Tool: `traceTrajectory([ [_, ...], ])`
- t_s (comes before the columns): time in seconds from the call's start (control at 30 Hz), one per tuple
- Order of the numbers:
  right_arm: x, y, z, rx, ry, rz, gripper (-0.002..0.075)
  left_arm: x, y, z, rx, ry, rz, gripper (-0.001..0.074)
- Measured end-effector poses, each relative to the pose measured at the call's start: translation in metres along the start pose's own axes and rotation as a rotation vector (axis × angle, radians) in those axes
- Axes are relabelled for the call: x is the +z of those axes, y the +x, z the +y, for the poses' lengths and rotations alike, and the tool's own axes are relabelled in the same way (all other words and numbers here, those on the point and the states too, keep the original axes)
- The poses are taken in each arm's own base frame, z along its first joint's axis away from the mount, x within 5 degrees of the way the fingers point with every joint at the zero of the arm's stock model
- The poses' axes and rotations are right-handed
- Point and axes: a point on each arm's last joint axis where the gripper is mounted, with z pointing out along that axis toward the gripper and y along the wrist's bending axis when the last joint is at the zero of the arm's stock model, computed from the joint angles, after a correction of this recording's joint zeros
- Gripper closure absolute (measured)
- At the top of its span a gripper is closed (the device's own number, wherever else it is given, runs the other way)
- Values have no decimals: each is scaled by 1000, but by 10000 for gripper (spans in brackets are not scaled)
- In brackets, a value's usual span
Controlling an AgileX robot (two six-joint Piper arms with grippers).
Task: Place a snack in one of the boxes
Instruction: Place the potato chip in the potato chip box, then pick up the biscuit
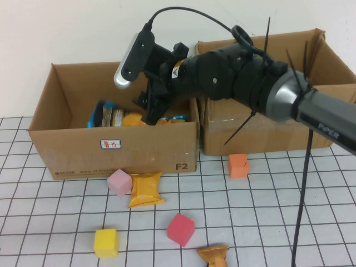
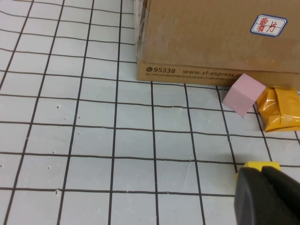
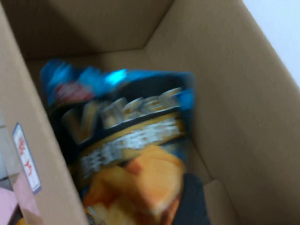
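Note:
My right arm reaches over the left cardboard box (image 1: pixel 67 150), with the right gripper (image 1: pixel 151 115) down inside it. It is open over a blue, black and orange chip bag (image 1: pixel 108 115), which lies along the box's inside. In the right wrist view the bag (image 3: pixel 126 150) lies in the middle of the box interior (image 3: pixel 225 93), and one dark finger (image 3: pixel 192 201) shows beside it. My left gripper (image 2: pixel 262 176) is shut and empty, well above the table, with a yellow cube (image 2: pixel 262 165) in its view. It is out of the high view.
A second open box (image 1: pixel 261 133) stands at the right. On the gridded table lie a pink cube (image 1: pixel 119 182), an orange snack packet (image 1: pixel 146 189), an orange cube (image 1: pixel 238 166), a red cube (image 1: pixel 181 229), the yellow cube (image 1: pixel 105 242) and another orange packet (image 1: pixel 213 256).

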Motion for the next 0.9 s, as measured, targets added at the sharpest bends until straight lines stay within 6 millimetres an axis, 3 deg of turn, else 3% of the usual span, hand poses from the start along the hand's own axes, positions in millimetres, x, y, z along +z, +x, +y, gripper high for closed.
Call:
traceTrajectory([
  [0.13,-23,-15,-7,-11,2,-13,299,0,0,0,0,0,0,736],
  [0.3,-92,-51,-20,12,-8,-39,599,0,0,-1,-18,9,5,736],
  [0.37,-118,-58,-24,32,-19,-20,666,0,2,-2,-38,19,32,737],
  [0.47,-149,-60,-29,44,-18,65,704,1,0,-6,-56,43,100,737],
  [0.6,-170,-48,-29,64,-27,245,718,4,-15,-18,-31,134,159,736],
  [0.73,-168,-25,-22,71,-27,395,719,17,-30,-33,-14,263,208,736],
  [0.9,-164,19,6,120,-53,514,720,39,-40,-49,-10,422,342,736],
])
